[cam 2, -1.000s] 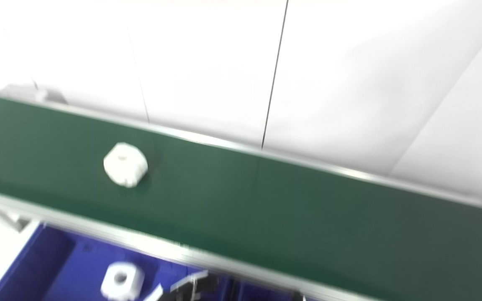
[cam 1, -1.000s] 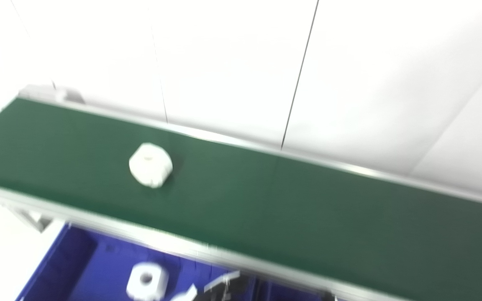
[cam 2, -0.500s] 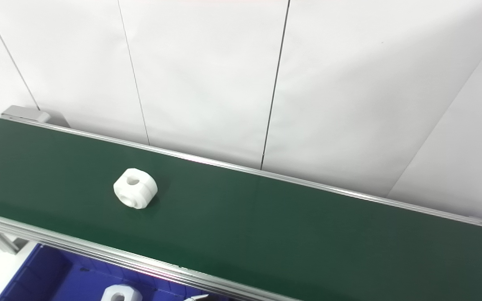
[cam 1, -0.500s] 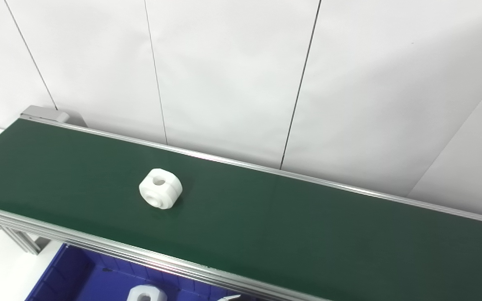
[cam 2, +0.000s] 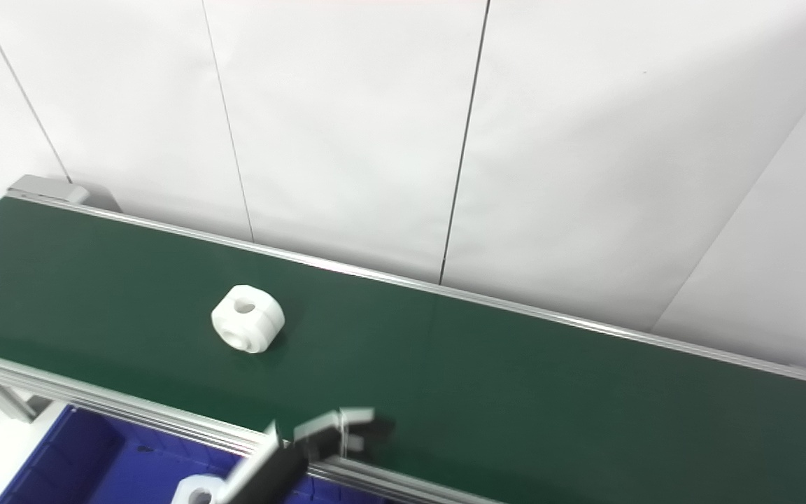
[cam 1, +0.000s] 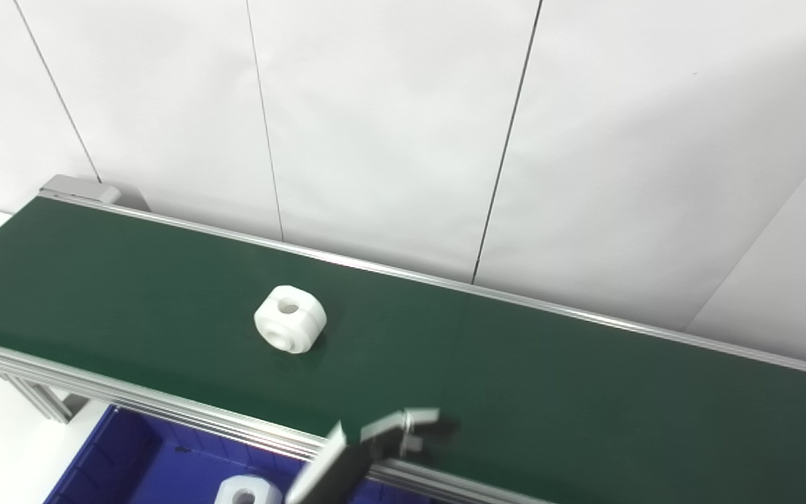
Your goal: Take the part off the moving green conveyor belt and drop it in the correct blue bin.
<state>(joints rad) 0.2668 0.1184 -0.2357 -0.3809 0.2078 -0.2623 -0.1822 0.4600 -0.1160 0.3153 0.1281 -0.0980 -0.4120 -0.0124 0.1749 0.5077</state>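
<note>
white part riding the belt, one hand just reaching the rail

the small white plastic part (cam 1: 290,327), a chunky rounded block with a hole through its top and a groove round its side, sits on the green conveyor belt (cam 1: 550,392), roughly midway between the belt's far rail and near rail. it looks rigid and light, more likely to skid or roll off a loose pinch than to crush, with a smooth, probably slippery skin. i'd guess the best hold is across its flatter opposite sides, fingers dropping from above, not on the rounded corners.

only one hand shows, the left hand (cam 1: 392,435), blurred and poking up over the belt's near rail. its fingers (cam 1: 422,418) seem spread and hold nothing, though the blur keeps me from being sure how wide. the part lies apart from them, further along the belt towards its left end and nearer the far rail; nothing touches it. the right hand is out of sight.

below the belt's near rail sits a blue plastic bin (cam 1: 130,462) with a similar white part (cam 1: 243,490) already inside.
</note>
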